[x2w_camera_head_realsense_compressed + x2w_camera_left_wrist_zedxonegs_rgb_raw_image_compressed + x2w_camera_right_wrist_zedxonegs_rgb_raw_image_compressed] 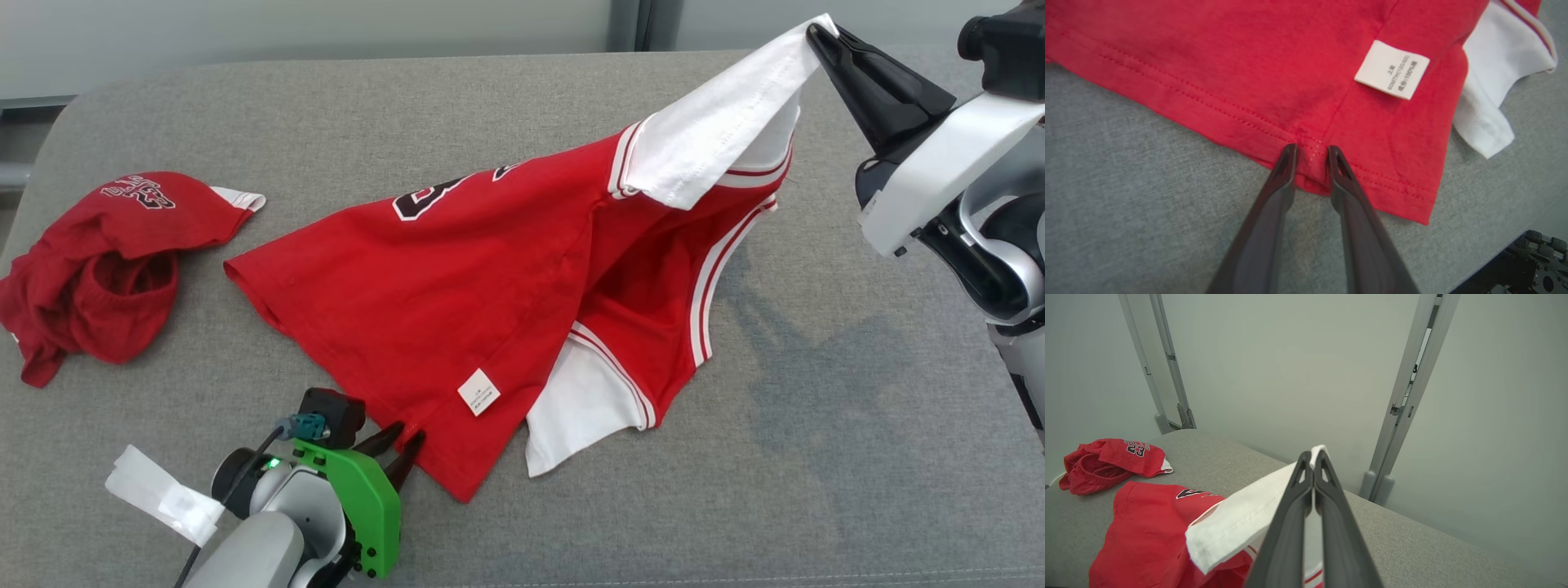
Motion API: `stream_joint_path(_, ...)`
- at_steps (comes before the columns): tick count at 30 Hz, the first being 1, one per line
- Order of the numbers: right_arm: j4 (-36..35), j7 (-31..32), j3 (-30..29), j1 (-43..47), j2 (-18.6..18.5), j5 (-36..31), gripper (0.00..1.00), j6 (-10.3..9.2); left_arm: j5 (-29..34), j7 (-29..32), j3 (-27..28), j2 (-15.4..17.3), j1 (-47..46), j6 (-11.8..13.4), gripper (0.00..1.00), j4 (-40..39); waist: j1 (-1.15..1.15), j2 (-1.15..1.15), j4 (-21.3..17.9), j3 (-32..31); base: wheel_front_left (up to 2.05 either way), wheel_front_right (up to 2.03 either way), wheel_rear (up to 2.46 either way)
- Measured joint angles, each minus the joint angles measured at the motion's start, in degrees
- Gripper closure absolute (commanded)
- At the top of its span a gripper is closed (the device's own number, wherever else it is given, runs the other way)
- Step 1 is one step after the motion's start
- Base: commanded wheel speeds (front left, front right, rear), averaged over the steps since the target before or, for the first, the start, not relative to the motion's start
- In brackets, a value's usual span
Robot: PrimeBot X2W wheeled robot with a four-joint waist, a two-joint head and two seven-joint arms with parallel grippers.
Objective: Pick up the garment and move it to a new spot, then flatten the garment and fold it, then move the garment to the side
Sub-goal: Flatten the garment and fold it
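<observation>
The red shirt (pixel 457 278) lies in the middle of the grey pad (pixel 816 425), with one white sleeve (pixel 718 122) held up in the air at the far right. The right gripper (pixel 816 37) is closed tight on the tip of that sleeve, and a bit of it sticks out past its fingers. The left gripper (pixel 411 431) sits at the near hem, with one finger on each side of a bit of red cloth. I cannot tell if it is pinching it. The black number (pixel 420 200) is folded and hard to read. The words on the small label (pixel 478 391) are too tiny. Another red heap (pixel 98 269) lies at the left, well apart.
</observation>
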Motion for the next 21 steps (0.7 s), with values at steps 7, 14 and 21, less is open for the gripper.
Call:
stream_joint_path(7, -0.4, 0.0, 0.0, 0.2, -0.2, 0.0, 1.0, -0.38, 0.0, -0.3, -0.2, -0.1, -0.4, -0.1, 0.68, 0.6, 0.0, 0.0, 0.4, 0.0, 0.0, 0.0, 0.0)
stream_joint_path(14, -0.6, 0.0, -0.1, 1.5, -1.3, -0.1, 1.0, -0.46, -0.5, -0.3, -0.3, -0.2, -0.6, -0.3, 0.71, 0.7, 0.0, 0.0, 0.9, -0.4, 0.0, 0.0, 0.0)
stream_joint_path(21, -0.7, 0.1, -0.3, 2.6, -1.3, 0.0, 1.0, -0.97, -1.1, -0.2, -0.5, 0.0, -1.2, -0.3, 1.0, -0.4, 0.0, 0.0, 1.8, -0.9, 0.0, 0.0, 0.0)
